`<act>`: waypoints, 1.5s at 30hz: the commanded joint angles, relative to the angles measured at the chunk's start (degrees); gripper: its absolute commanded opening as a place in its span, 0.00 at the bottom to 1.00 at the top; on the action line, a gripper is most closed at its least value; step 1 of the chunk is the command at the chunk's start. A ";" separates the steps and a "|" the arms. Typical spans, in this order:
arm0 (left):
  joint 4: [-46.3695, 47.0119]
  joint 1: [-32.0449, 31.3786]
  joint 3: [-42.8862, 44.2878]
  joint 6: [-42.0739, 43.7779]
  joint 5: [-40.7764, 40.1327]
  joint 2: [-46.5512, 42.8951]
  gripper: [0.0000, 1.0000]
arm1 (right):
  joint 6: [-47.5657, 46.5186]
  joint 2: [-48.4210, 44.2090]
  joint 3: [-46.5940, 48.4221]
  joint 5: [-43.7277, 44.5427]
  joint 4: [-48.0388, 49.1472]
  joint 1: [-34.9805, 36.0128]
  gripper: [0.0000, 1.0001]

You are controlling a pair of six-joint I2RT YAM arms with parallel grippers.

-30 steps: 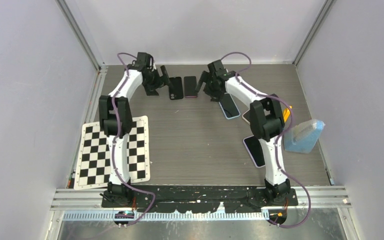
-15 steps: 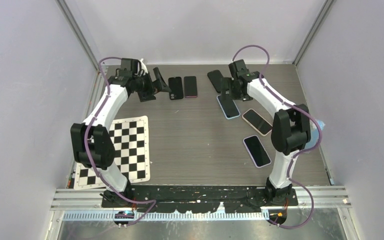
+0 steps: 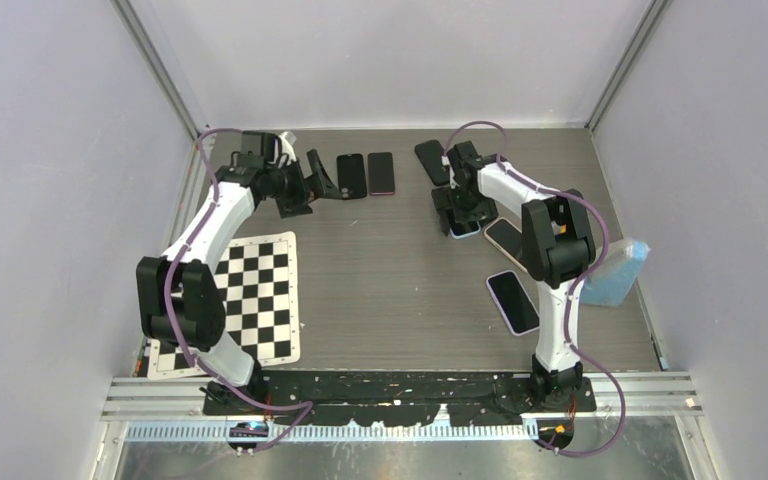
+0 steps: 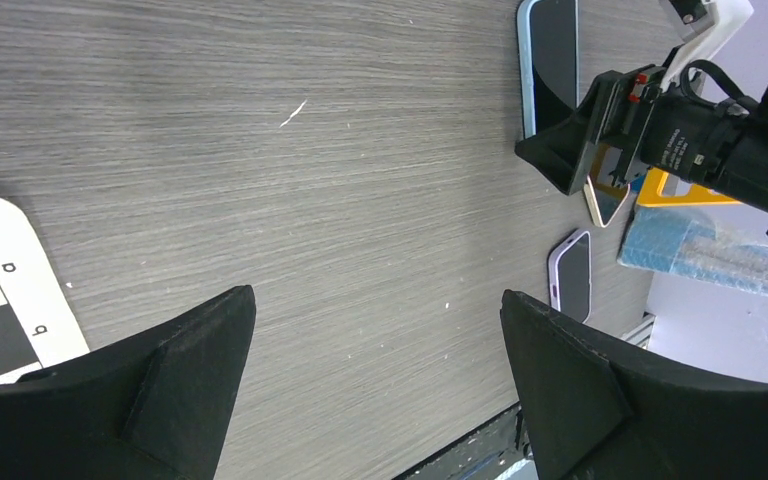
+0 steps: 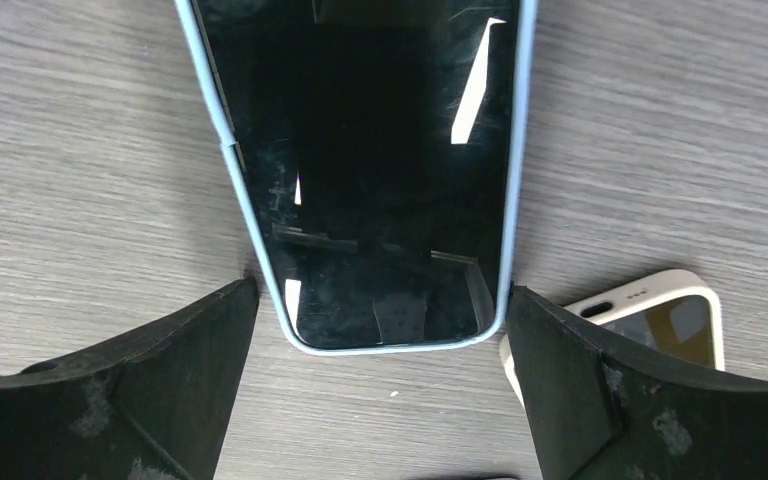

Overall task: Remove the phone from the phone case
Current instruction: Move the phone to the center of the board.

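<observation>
- We find the table (image 3: 390, 270) carrying several phones. We judge the task's thing to be the blue-cased phone (image 5: 380, 150), lying flat and screen up, with the phone seated in its case.
- The checkerboard sheet (image 3: 225, 300) lies well apart from the blue-cased phone, to its left and nearer the arm bases. We see no hazard from it.
- The left gripper (image 4: 375, 300) is spread wide and holds nothing, well apart to the left of the blue-cased phone. Risk: nothing braces the case, so a one-sided pull may drag phone and case across the table together.
- The right gripper (image 5: 378, 300) is fully spread and empty, straddling the end of the blue-cased phone. Risk: closing here would pinch the case walls against the phone and lock it in.
- A cream-cased phone (image 5: 650, 320) sits just beside the blue-cased phone's corner. Risk: the descending finger may strike it.
</observation>
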 commanded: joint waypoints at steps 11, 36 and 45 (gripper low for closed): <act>5.18 0.13 -0.54 1.25 -2.35 -5.34 0.95 | 0.61 0.80 1.24 -6.10 2.02 -1.50 0.98; 10.59 0.14 -10.70 -0.49 -3.40 -18.54 0.92 | 24.77 -22.10 -24.39 0.42 3.04 16.84 0.76; 10.87 0.14 -7.94 0.66 0.06 -20.65 0.90 | 20.27 -14.19 -19.04 0.46 5.28 15.23 0.96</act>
